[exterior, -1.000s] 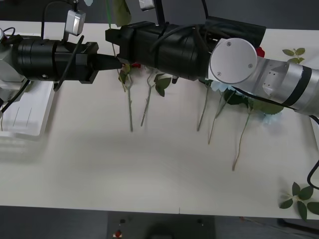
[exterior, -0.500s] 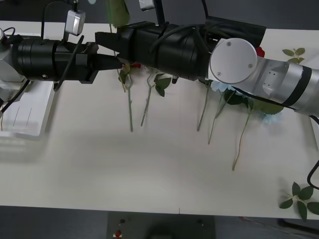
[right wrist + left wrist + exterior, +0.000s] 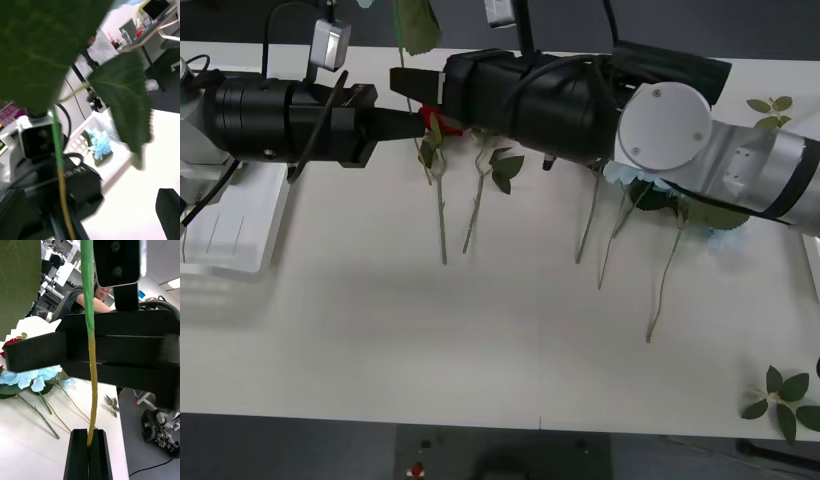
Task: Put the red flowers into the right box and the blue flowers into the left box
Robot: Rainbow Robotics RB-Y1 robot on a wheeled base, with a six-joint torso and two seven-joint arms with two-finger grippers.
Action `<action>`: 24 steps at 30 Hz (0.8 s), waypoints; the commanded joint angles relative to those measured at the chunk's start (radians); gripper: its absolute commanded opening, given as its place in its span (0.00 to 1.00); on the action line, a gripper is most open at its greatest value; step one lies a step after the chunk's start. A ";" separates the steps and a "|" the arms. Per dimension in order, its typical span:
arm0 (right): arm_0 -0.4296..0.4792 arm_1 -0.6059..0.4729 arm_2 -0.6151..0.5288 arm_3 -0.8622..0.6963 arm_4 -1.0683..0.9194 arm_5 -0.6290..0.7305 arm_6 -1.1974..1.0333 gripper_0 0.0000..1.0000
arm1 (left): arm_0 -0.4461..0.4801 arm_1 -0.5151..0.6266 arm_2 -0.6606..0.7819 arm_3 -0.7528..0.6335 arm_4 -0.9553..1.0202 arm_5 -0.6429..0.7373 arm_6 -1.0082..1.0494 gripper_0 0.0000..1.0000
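Stem (image 3: 92, 363) pinched in left tool (image 3: 89, 450), right tool (image 3: 408, 80) open beside.

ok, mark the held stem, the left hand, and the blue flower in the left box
held stem (image 3: 91, 363): left wrist view, mid-stem.
left hand (image 3: 89, 450): left wrist view, between fingertips.
blue flower (image 3: 99, 143): right wrist view, petal cluster.
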 commanded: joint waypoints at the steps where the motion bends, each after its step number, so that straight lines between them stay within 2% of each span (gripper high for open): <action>1: -0.044 -0.109 -0.062 -0.033 -0.033 0.097 -0.082 1.00 | -0.020 0.045 -0.003 -0.031 0.029 0.003 -0.023 0.00; 7: -0.052 -0.224 -0.140 -0.016 -0.137 0.386 -0.084 1.00 | 0.000 0.114 -0.002 -0.027 0.068 0.000 -0.023 0.00; 12: -0.052 -0.287 -0.249 0.033 -0.206 0.702 -0.096 1.00 | 0.033 0.200 -0.002 -0.027 0.100 -0.002 -0.023 0.00; 13: -0.050 -0.299 -0.282 0.055 -0.208 0.800 -0.111 1.00 | 0.045 0.226 0.000 -0.025 0.105 -0.006 -0.023 0.00; 18: -0.052 -0.340 -0.404 0.135 -0.206 1.214 -0.288 1.00 | 0.105 0.344 0.028 0.007 0.123 -0.060 -0.023 0.00; 24: -0.030 -0.343 -0.512 0.127 -0.145 1.472 -0.627 1.00 | 0.111 0.448 0.040 0.177 0.114 -0.088 -0.023 0.00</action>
